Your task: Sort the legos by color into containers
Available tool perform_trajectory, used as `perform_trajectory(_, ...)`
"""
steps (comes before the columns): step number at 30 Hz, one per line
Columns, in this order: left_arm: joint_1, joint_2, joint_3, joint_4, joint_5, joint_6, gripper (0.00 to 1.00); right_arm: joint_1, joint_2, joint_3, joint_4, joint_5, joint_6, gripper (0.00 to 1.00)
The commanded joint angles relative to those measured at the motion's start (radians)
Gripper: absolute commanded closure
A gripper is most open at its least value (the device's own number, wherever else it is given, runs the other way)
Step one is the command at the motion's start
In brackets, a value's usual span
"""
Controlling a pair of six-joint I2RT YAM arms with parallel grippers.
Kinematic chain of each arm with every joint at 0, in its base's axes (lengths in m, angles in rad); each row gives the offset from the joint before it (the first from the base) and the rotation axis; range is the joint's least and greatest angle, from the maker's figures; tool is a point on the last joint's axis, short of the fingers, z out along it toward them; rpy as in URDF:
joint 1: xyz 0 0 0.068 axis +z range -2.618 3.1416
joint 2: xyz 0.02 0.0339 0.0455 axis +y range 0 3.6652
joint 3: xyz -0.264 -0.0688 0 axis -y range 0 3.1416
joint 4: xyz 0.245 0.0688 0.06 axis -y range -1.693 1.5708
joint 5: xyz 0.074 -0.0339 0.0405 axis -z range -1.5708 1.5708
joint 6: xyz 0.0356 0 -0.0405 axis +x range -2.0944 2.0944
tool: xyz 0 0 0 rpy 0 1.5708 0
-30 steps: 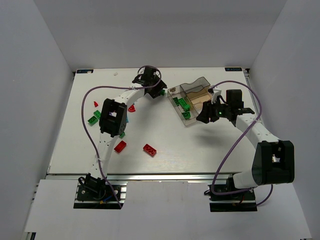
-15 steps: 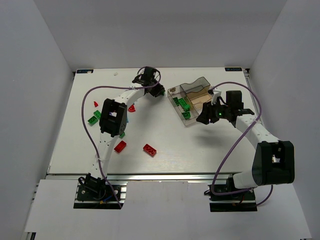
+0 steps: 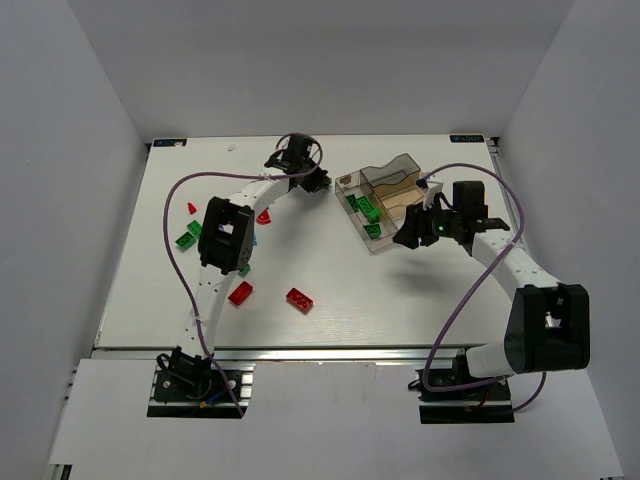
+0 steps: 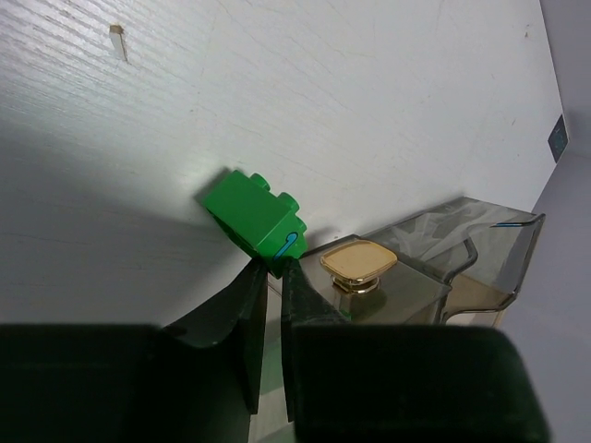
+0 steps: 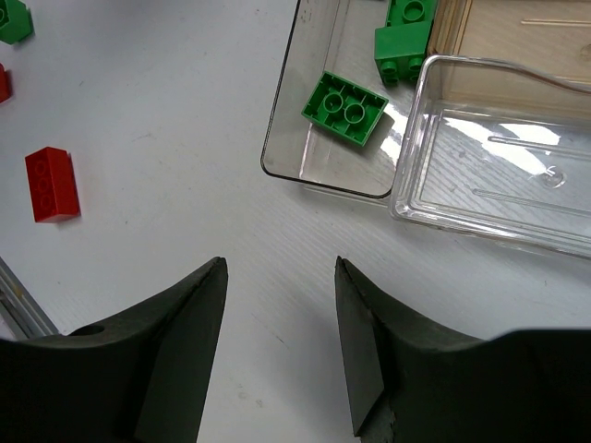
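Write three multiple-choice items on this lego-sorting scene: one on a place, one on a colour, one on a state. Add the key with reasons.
1. Where do the red bricks lie?
A. in the tray
B. on the table, outside the tray
C. in the right gripper

2. What colour is the brick at the tips of the left gripper?
A. red
B. green
C. purple

3. What state is the right gripper in?
A. open, holding nothing
B. shut on a red brick
C. shut on the tray wall

Key:
1 B: the top view shows them on the table, left of the tray.
2 B: the left wrist view shows it green, just at the tips.
3 A: its fingers stand apart with only table between them.
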Motion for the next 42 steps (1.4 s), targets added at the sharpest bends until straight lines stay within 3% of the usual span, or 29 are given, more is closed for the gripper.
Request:
perform_trajectory(1, 0.006, -0.065, -0.038, -0.030, -0.018, 0.025, 0.81, -0.003, -0.035, -0.011, 0.027, -0.011, 0.003, 0.44)
perform_trajectory(24, -0.007, -0.353, -0.233, 0.004, -0.084, 0.298, 0.91, -0.001, -0.026, 0.008, 0.020, -0.017, 0.000, 0.44)
perform_trajectory(32, -0.043, -0.428, -0.276, 0.028, 0.014, 0.375, 0.93, -0.003, -0.020, 0.021, 0.012, -0.019, -0.002, 0.44)
perform_trajectory(42, -0.111, -0.361, -0.218, 0.070, 0.154, 0.363, 0.94, 0.002, -0.028, 0.028, 0.007, -0.013, -0.002, 0.44)
